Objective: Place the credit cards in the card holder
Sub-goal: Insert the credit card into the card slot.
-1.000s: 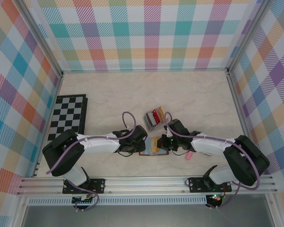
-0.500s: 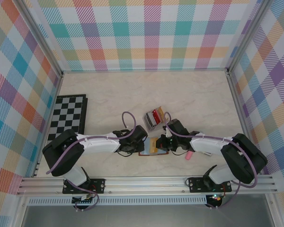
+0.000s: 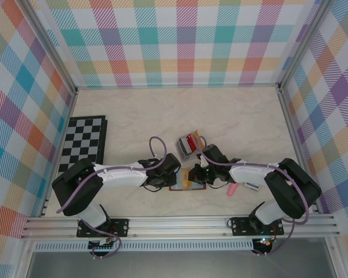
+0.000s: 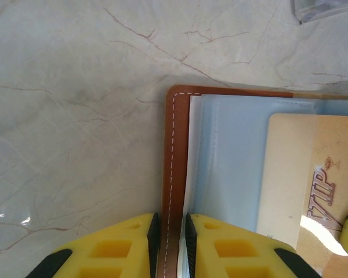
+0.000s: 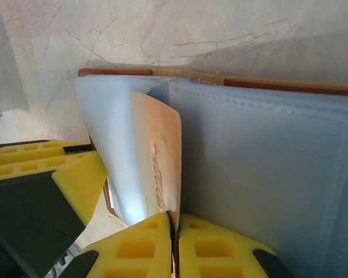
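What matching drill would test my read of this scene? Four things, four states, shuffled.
Things:
1 left gripper
2 right gripper
3 card holder
4 chessboard

States:
A lying open on the table
B flat at the far left
C pinching the yellow-orange card
D clamped on the card holder's brown edge

Pairs: 1-D; 2-C; 3-A; 4-B
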You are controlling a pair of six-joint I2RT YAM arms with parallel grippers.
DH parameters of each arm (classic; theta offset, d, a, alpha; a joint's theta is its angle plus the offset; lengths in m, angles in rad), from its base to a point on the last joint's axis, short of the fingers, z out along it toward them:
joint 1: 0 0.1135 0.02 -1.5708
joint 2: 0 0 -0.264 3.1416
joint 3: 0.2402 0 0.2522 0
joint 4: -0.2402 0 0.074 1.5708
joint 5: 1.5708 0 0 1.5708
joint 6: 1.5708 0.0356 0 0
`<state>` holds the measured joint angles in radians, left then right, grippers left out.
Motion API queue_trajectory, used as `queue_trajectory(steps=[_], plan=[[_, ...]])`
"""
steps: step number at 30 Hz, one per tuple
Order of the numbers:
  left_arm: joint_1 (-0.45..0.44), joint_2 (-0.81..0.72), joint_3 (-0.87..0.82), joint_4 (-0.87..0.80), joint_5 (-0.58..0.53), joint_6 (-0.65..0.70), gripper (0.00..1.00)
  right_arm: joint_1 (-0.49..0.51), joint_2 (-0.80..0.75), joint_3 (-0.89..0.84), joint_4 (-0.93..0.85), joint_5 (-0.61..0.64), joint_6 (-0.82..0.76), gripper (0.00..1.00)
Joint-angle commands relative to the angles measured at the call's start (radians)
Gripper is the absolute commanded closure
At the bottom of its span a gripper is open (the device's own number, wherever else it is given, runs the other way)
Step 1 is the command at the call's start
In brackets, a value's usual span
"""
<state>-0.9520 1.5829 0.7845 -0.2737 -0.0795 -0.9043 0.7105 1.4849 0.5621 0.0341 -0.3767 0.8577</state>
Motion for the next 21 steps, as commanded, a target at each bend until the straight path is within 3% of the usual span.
queue_trajectory(steps=[1, 12, 15, 21], plan=[[0.004, 0.015, 0.011, -0.054, -0.017, -0.010, 0.78, 0.020, 0.030, 0.022, -0.035, 0.027, 0.022, 0.90], [0.004, 0.019, 0.005, -0.056, -0.015, -0.007, 0.84, 0.023, -0.045, 0.049, -0.236, 0.145, -0.026, 0.70], [0.004, 0.024, 0.005, -0.052, -0.011, -0.005, 0.85, 0.023, -0.043, 0.062, -0.256, 0.148, -0.042, 0.71], [0.004, 0.028, 0.008, -0.039, 0.002, -0.003, 0.85, 0.024, -0.004, 0.085, -0.221, 0.105, -0.051, 0.84]])
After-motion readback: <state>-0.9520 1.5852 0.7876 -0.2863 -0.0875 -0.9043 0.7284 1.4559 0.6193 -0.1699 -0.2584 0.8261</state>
